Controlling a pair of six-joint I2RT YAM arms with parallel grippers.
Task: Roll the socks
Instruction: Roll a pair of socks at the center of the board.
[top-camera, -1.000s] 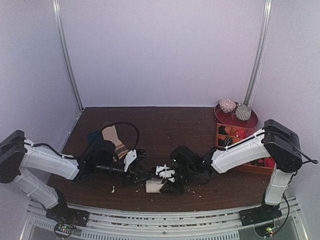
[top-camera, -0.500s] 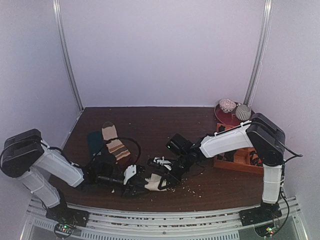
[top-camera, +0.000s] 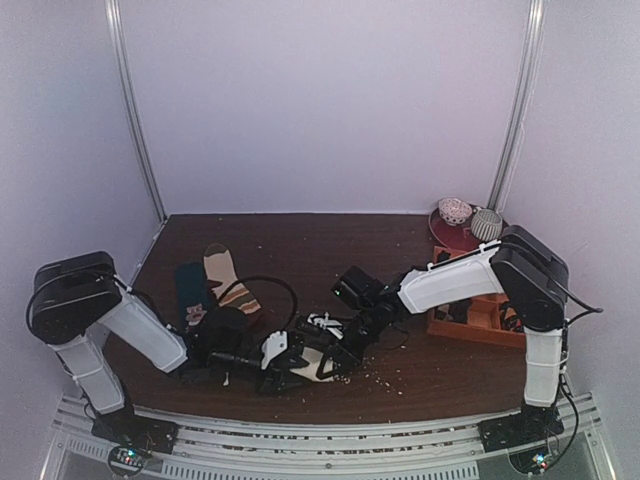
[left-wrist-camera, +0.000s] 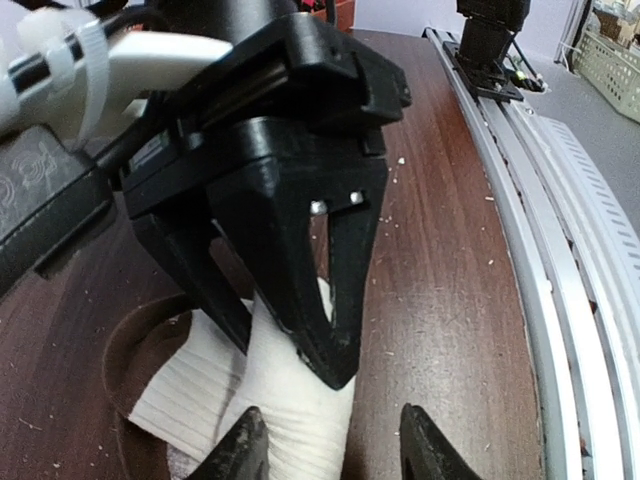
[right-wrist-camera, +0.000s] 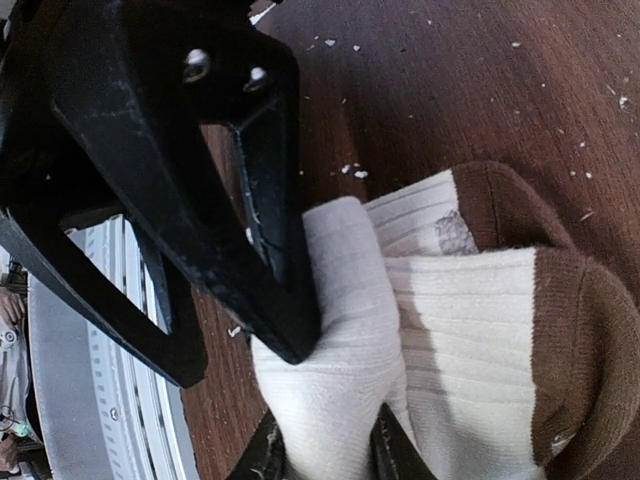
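The socks (right-wrist-camera: 470, 330) lie bunched near the table's front edge, cream-white ribbed fabric with tan-brown ends; in the top view the socks (top-camera: 308, 371) show between the two grippers. My right gripper (right-wrist-camera: 325, 455) is shut on a raised fold of the cream fabric. It also shows in the top view as the right gripper (top-camera: 335, 352). My left gripper (left-wrist-camera: 335, 445) stands open facing it. One of its fingertips (left-wrist-camera: 250, 440) rests over the sock (left-wrist-camera: 280, 410); the other is above bare table. From above, the left gripper (top-camera: 283, 360) meets the right one over the bundle.
A tan sock with brown stripes (top-camera: 228, 280) and a dark teal sock (top-camera: 190, 292) lie at the left behind my left arm. An orange box (top-camera: 470, 305) and a red plate (top-camera: 468, 236) with sock balls stand at the right. A metal rail (left-wrist-camera: 560, 250) runs along the front edge. Crumbs are scattered about.
My left gripper has moved a little to the right at the socks. The right arm has drawn in, its gripper still on the bundle, which shifted slightly.
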